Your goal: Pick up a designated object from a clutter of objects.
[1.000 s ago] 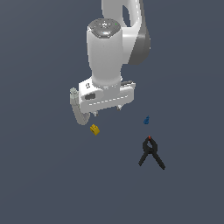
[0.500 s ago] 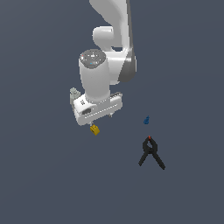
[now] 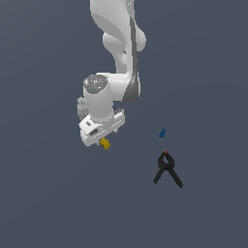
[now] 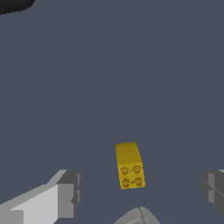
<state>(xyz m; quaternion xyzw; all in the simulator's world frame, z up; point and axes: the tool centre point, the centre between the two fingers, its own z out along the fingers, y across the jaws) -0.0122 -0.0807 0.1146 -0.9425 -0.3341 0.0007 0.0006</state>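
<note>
The designated object, a tiny mustard-yellow studded brick (image 3: 104,143) (image 4: 129,165), lies on the dark floor. My gripper (image 3: 101,137) hangs right above it, the white hand covering part of the brick in the exterior view. In the wrist view the gripper (image 4: 141,189) is open, with one grey finger (image 4: 69,191) on each side of the brick and neither touching it. The rest of the clutter is a grey-white bottle (image 3: 81,107) half hidden behind the hand, a tiny blue piece (image 3: 162,133) and a black red-tipped clamp (image 3: 167,168).
The blue piece and the clamp lie well off toward the exterior view's right. A grey rounded shape (image 4: 138,216) and a black shape (image 4: 13,4) sit at the edges of the wrist view.
The arm has swung toward the exterior view's left and come down, so the hand now sits over the brick. The bottle shows behind the hand. No object has moved.
</note>
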